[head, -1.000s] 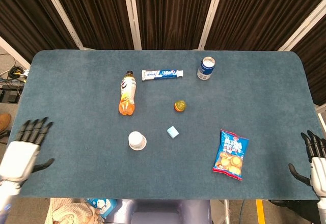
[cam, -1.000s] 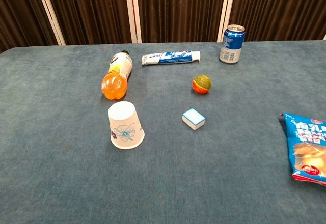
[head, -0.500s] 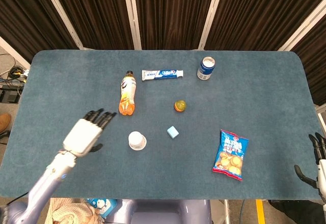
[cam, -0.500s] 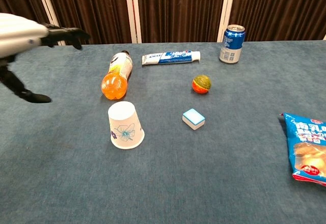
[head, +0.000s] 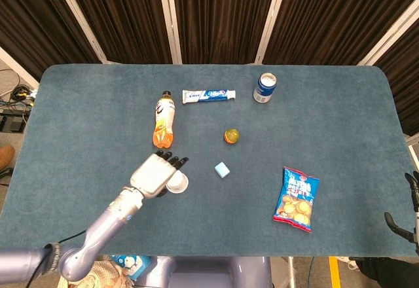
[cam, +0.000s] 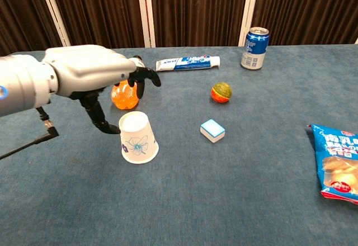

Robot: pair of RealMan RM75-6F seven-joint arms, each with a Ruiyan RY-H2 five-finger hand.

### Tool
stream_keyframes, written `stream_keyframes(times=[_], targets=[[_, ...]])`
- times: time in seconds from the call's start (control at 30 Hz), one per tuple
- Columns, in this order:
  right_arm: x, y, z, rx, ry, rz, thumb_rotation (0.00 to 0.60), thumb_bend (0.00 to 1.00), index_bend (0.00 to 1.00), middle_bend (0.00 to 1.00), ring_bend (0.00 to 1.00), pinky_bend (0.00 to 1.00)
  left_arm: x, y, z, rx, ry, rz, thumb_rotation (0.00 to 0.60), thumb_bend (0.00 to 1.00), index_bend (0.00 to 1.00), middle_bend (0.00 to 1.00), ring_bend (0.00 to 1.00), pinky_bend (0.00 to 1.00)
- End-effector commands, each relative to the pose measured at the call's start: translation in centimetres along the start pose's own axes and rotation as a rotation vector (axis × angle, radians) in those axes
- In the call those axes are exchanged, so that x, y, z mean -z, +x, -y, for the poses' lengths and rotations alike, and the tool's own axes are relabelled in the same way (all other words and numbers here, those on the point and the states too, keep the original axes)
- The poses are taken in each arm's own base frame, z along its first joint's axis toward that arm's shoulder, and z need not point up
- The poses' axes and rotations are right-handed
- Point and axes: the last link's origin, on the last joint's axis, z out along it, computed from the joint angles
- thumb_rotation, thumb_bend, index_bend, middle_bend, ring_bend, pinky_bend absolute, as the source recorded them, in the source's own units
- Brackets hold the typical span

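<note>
A white paper cup (head: 179, 183) (cam: 137, 140) stands upside down on the blue table (head: 78, 118). My left hand (head: 156, 173) (cam: 92, 77) hovers over the cup's left side, fingers spread above it and thumb (cam: 104, 124) hanging just beside its wall; it holds nothing. An orange drink bottle (head: 163, 121) (cam: 124, 98) lies behind the hand, partly hidden by it in the chest view. My right hand (head: 411, 211) shows only at the table's right front edge, fingers apart, far from everything.
At the back lie a toothpaste tube (head: 208, 95) (cam: 187, 62) and a blue can (head: 264, 88) (cam: 254, 48). An orange-green ball (head: 231, 136) (cam: 221, 92) and a small blue block (head: 222, 169) (cam: 212, 131) sit mid-table. A snack bag (head: 296, 198) (cam: 338, 165) lies right.
My left arm has swung from the table's left front edge rightward to above the cup. My right hand has slid further out of view at the right edge.
</note>
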Motion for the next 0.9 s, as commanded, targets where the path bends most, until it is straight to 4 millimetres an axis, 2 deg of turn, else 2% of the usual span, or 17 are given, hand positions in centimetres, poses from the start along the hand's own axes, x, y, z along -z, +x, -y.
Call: stream_keyframes(times=[0.03, 0.4, 0.67, 0.9], targets=[[0.0, 0.0, 0.0, -0.002, 0.0, 0.001, 0.6, 0.31, 0.0, 0.0, 0.0, 0.04, -0.9, -0.3, -0.8, -0.011, 0.003, 0.017, 0.6, 0.18, 0.14, 0.29, 0.22, 0.31], [-0.1, 0.0, 0.2, -0.009, 0.001, 0.007, 0.6, 0.31, 0.0, 0.0, 0.0, 0.03, -2.2, -1.3, -1.6, -0.02, 0.025, 0.057, 0.6, 0.21, 0.15, 0.3, 0.22, 0.31], [-0.2, 0.0, 0.3, -0.012, 0.0, 0.01, 0.6, 0.31, 0.0, 0.0, 0.0, 0.03, -2.0, -1.8, -1.4, -0.028, 0.036, 0.073, 0.6, 0.24, 0.22, 0.39, 0.31, 0.35], [-0.2, -0.1, 0.4, -0.013, -0.001, 0.014, 0.6, 0.31, 0.0, 0.0, 0.0, 0.04, -1.9, -1.8, -1.4, -0.021, 0.031, 0.066, 0.6, 0.26, 0.24, 0.41, 0.33, 0.37]])
